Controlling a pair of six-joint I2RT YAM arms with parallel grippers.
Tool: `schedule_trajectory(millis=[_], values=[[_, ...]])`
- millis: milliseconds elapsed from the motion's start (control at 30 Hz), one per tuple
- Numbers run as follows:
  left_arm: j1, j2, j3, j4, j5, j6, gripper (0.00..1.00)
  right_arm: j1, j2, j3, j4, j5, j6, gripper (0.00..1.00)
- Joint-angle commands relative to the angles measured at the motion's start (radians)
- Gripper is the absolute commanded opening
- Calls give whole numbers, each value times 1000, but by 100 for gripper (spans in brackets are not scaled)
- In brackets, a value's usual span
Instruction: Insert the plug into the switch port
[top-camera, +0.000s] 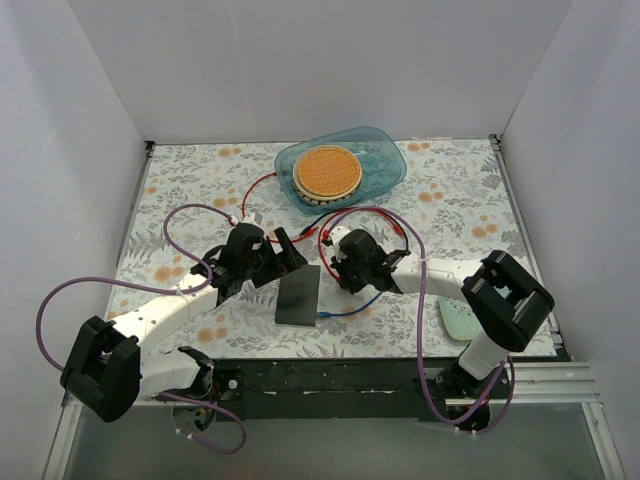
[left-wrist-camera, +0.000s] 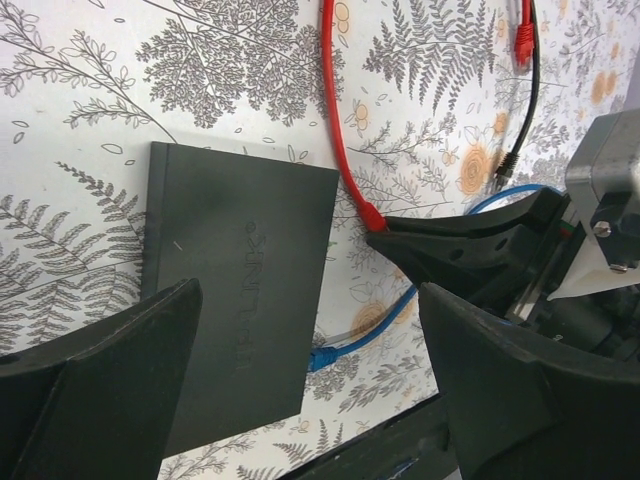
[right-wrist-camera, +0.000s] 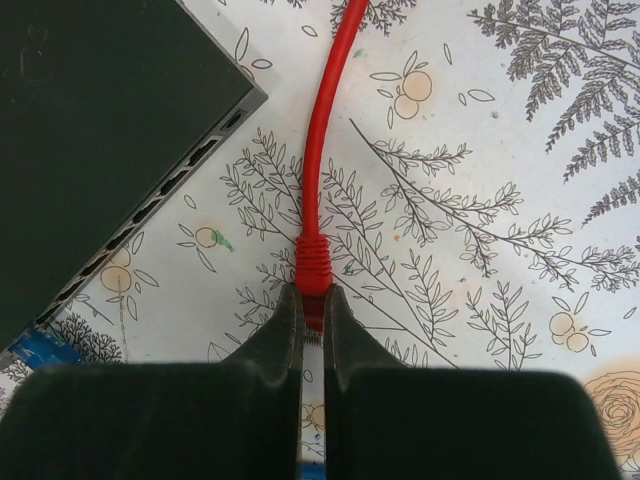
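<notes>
Right claw (right-wrist-camera: 312, 318) pinches one red plug (right-wrist-camera: 313, 266) near one switch (right-wrist-camera: 100, 130).

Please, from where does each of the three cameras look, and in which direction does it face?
Top external: above and behind, looking down on the table; left arm and right arm show.
Left wrist: on the left arm, facing down at the switch; the open left claw frames it.
Right wrist: on the right arm, facing down; the right claw shows, shut on the red plug.
Both wrist views share the switch and red plug.
</notes>
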Motion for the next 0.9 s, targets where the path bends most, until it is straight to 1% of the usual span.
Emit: schedule_trajectory(millis=[0, 167, 267, 300, 367, 400, 467, 533, 667, 700, 800, 867], values=[[5, 2, 30, -26, -21, 102, 90, 7, -46, 5, -42, -4, -22, 1], [-1, -18, 64, 2, -14, 175, 89, 5, -138, 40, -82, -36, -61, 1], [-19, -37, 81, 17, -50, 230, 88, 4, -190, 69, -122, -65, -97, 1], [-51, -38, 86, 22, -58, 247, 87, 2, -202, 75, -133, -65, -125, 1], [-85, -38, 116, 25, -121, 302, 87, -4, -238, 94, -171, -101, -146, 1], [-119, -37, 122, 28, -130, 319, 87, -7, -247, 100, -188, -102, -163, 1], [-151, -47, 136, 57, -153, 365, 88, -18, -274, 115, -225, -111, -186, 1], [-205, -66, 135, 97, -182, 398, 89, -30, -288, 123, -243, -119, -209, 1], [-306, -132, 126, 149, -268, 525, 90, -42, -321, 149, -304, -134, -228, 1], [-347, -156, 123, 158, -290, 549, 90, -45, -327, 154, -311, -142, -229, 1], [-416, -164, 129, 181, -308, 623, 88, -53, -353, 158, -315, -202, -240, 1], [-441, -147, 145, 187, -299, 652, 88, -56, -368, 164, -318, -249, -258, 1]])
